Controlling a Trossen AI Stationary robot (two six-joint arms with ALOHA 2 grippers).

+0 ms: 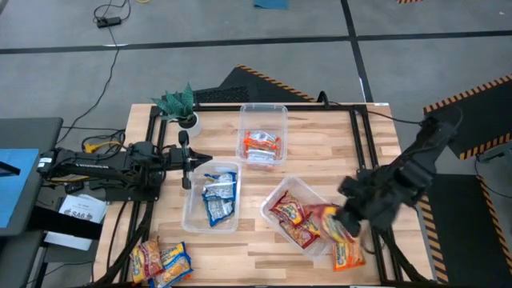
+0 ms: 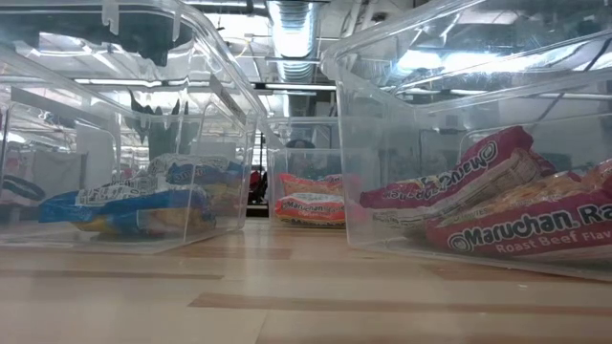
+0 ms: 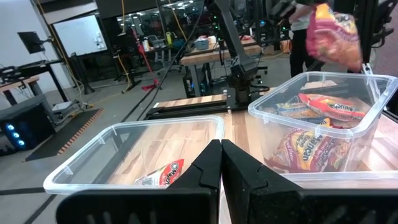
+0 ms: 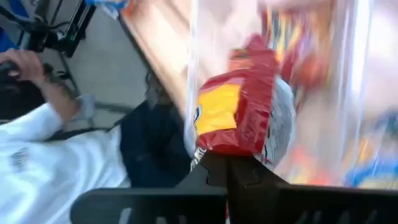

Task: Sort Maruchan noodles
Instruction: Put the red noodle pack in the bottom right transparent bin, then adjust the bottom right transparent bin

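Three clear bins hold sorted Maruchan packets: orange ones in the far bin [image 1: 262, 144], blue-white ones in the left bin [image 1: 212, 196], red ones in the right bin [image 1: 296, 218]. Loose orange-yellow packets lie on the table at the near left corner [image 1: 160, 261], and one more [image 1: 349, 254] lies beside the right bin. My right gripper [image 1: 340, 218] is over the right bin's near-right rim, shut on a red packet [image 4: 239, 115]. That packet also shows above the bin in the left wrist view [image 3: 336, 34]. My left gripper [image 3: 221, 163] is shut and waits left of the blue bin [image 1: 189, 158]. My right gripper pinches the red-and-yellow packet by one end [image 4: 227, 149] between its two fingers. The packet stands out ahead of the fingers, lifted clear above the right bin [image 3: 323, 99].
A small green plant [image 1: 179, 104] stands at the table's far left corner. A person in a white sleeve [image 4: 56, 155] is beyond the table's near edge. Bare wood shows between the bins and along the near edge [image 1: 240, 256].
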